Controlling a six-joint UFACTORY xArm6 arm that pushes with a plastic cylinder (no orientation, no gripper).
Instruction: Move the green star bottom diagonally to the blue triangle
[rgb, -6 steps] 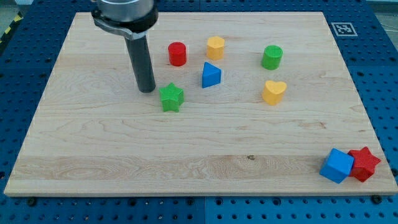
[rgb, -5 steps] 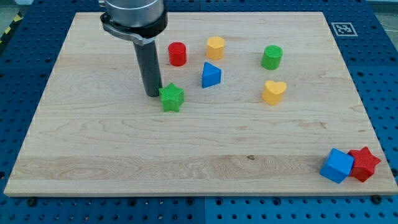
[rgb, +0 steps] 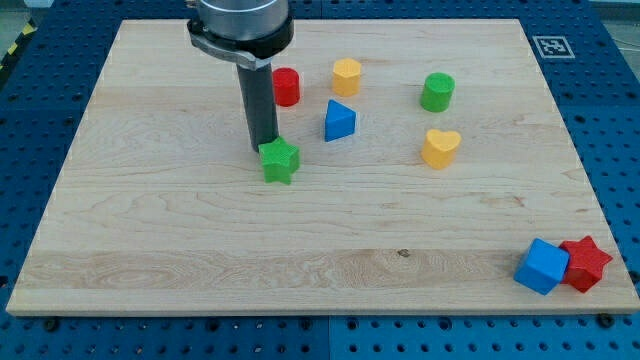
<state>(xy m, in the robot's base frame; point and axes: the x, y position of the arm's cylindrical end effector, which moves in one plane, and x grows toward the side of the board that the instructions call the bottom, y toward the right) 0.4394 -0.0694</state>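
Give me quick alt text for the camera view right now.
My tip touches the green star at its upper left, with the blue triangle up and to the view's right. Six other blocks sit on the wooden board.

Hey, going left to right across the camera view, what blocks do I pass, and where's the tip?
My tip, touching the green star's upper left → green star → red cylinder → blue triangle → yellow block → green cylinder → yellow heart → blue cube → red star.
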